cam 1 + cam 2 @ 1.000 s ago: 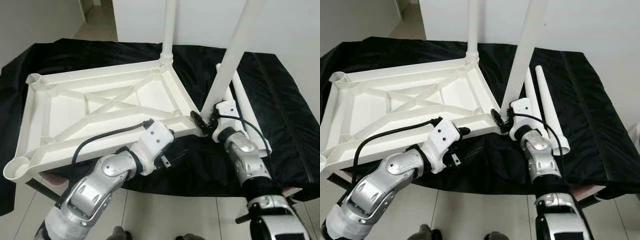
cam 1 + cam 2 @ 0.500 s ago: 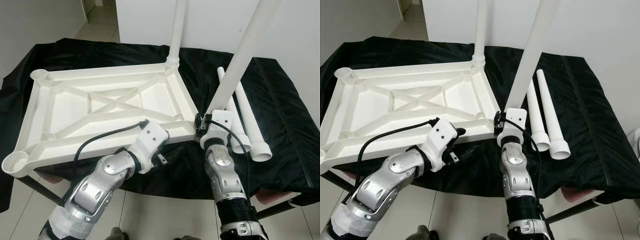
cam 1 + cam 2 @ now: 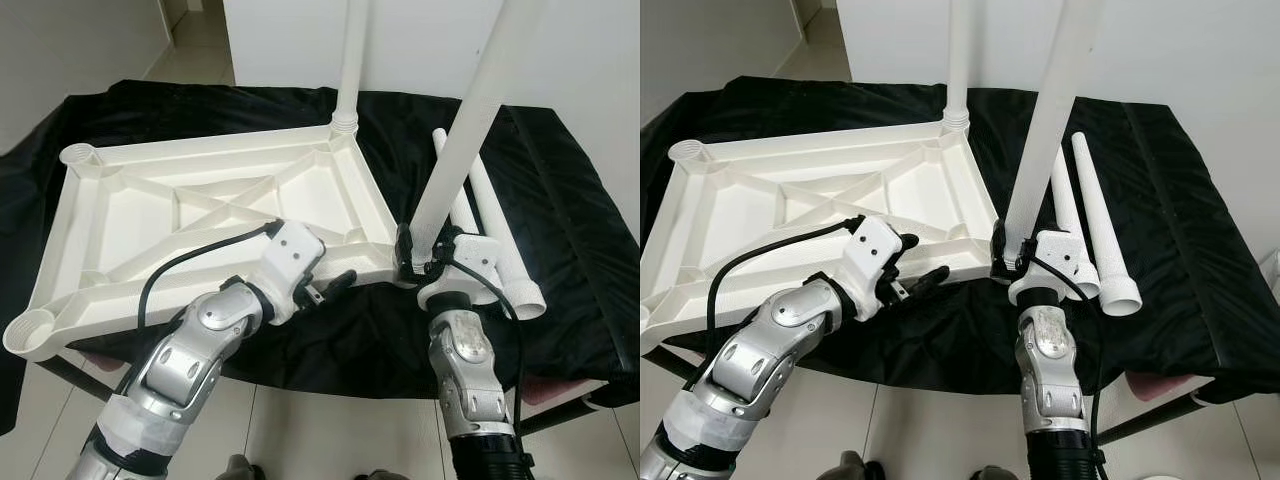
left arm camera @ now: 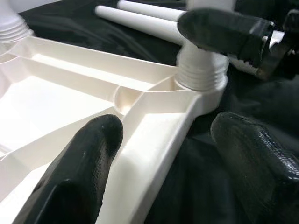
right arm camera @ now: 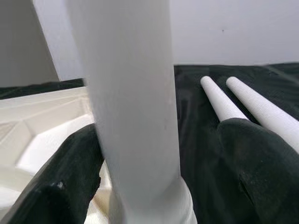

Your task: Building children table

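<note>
Tabletop [image 3: 200, 215] upside down on cloth [image 3: 560, 200]; two loose legs [image 3: 500, 250] lying right of it

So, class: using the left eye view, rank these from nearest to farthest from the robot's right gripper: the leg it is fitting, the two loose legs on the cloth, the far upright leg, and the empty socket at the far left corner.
1. The leg between the right gripper fingers.
2. The loose legs, just to its right on the cloth.
3. The far upright leg, at the tabletop's back corner.
4. The empty socket, far left.
</note>
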{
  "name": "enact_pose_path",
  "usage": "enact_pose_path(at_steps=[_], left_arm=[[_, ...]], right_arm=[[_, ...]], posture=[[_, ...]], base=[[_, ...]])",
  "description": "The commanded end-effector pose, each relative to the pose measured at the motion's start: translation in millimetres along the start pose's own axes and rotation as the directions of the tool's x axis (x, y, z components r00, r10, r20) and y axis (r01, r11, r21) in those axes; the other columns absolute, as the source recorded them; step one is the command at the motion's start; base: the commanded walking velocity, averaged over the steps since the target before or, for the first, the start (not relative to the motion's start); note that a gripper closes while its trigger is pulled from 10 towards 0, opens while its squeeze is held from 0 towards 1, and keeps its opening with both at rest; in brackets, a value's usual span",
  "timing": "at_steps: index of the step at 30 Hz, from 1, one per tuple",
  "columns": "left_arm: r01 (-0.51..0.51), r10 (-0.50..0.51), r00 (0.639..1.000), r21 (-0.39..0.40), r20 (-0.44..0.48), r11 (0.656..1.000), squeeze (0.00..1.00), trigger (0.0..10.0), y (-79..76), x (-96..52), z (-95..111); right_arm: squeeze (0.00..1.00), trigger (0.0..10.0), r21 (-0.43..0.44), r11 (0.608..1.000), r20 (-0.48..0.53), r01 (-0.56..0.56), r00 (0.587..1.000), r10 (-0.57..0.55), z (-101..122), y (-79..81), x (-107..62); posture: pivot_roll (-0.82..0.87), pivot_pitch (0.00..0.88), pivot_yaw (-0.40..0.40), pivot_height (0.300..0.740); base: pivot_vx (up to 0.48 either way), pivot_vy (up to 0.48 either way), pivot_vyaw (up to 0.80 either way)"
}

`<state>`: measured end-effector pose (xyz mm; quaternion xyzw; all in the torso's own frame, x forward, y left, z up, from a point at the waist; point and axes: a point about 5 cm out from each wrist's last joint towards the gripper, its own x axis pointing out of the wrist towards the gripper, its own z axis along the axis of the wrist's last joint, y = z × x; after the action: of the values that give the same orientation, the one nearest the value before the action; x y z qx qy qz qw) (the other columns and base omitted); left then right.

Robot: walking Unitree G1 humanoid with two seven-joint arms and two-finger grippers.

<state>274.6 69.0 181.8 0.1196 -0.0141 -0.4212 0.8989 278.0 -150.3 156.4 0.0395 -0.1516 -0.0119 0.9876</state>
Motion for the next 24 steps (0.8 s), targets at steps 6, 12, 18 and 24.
enact_pose_path(at_steps=[6,12,18,24], left_arm=[[-0.054,0.055,0.998,0.03,-0.016,0.998,0.0,10.0,9.7,-8.6,-7],[-0.112,0.112,0.993,0.026,-0.024,0.993,0.0,10.0,24.4,-11.8,-9],[-0.162,0.163,0.986,0.021,-0.03,0.987,0.0,10.0,31.7,-14.0,-9],[-0.181,0.181,0.983,0.007,-0.013,0.984,0.0,10.0,33.6,-15.7,-4]], right_arm=[[0.0,10.0,-0.002,0.999,-0.029,-0.044,0.999,0.044,-4,-3.4,-31.7],[0.0,10.0,-0.004,0.998,-0.073,-0.065,0.995,0.065,-7,-8.8,-55.8],[0.0,3.0,0.044,0.987,-0.121,-0.156,0.98,0.16,-15,-3.4,-60.3],[0.0,0.2,0.052,0.963,-0.142,-0.263,0.953,0.268,-21,2.6,-48.0]], posture=[[-0.17,0.109,0.065,0.74],[-0.18,0.129,0.071,0.74],[-0.16,0.126,0.074,0.74],[-0.15,0.112,0.072,0.74]], base=[[0.0,0.0,0.0],[0.0,0.0,0.0],[0.0,0.0,0.0],[0.0,0.0,0.0]])
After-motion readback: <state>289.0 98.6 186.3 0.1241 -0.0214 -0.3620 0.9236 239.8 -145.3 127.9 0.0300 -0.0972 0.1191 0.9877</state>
